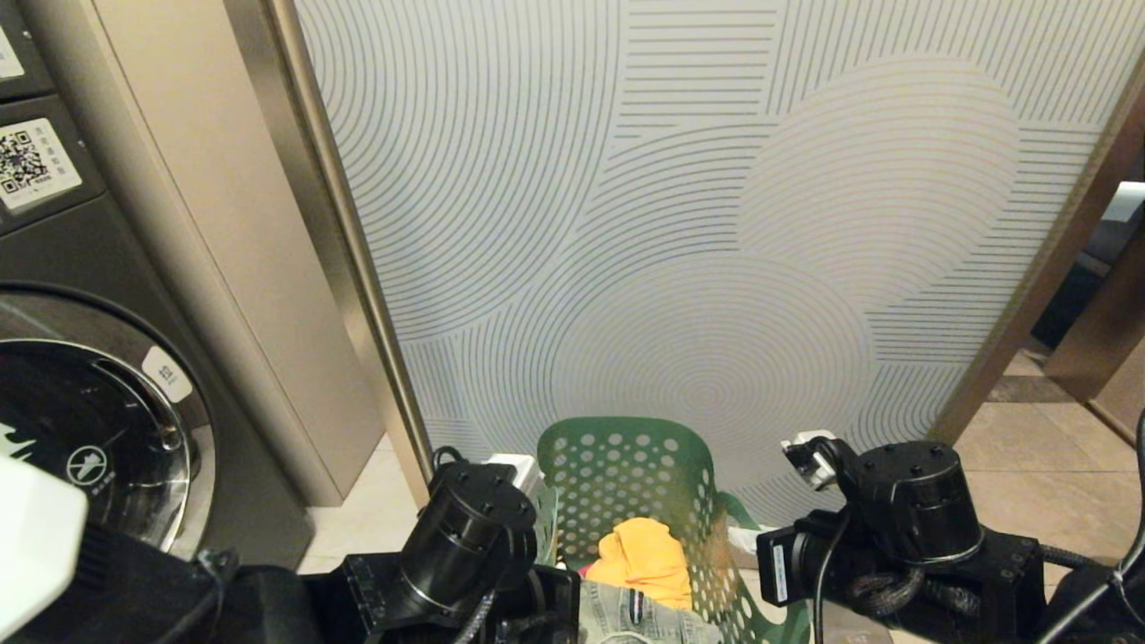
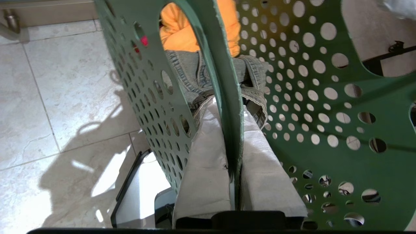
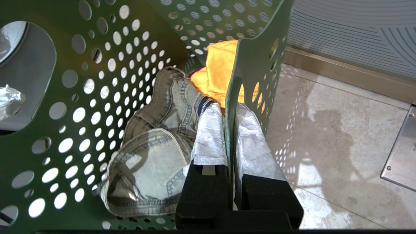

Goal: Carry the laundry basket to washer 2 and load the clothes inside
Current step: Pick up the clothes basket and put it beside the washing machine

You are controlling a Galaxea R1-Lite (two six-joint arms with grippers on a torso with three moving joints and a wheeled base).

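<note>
Grippers clamped — laundry basket handles

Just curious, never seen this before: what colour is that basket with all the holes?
Dark green; the laundry basket shows it best in the right wrist view.

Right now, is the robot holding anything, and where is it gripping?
The laundry basket: left gripper and right gripper each pinch the rim of an opposite side wall.

Laundry basket between both arms, before patterned panel; clothes inside; washer at left.
</note>
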